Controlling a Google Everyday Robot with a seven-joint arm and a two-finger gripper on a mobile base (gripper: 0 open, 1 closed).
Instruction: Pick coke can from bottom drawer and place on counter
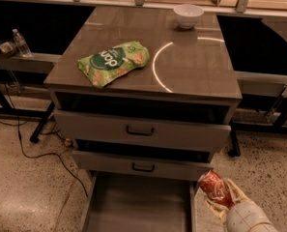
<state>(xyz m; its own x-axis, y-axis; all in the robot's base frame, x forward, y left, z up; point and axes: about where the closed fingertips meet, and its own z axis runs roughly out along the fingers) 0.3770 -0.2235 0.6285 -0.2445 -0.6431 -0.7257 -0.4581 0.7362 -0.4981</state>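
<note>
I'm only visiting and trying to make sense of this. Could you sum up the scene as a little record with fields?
pincer: bottom right, beside the open drawer, shut on the coke can
coke can: red, tilted, held just outside the drawer's right side, well below the counter
bottom drawer: pulled open, grey floor showing
counter: holds a green snack bag and a white bowl; no can on it yet
upper drawers: both slightly ajar
</note>
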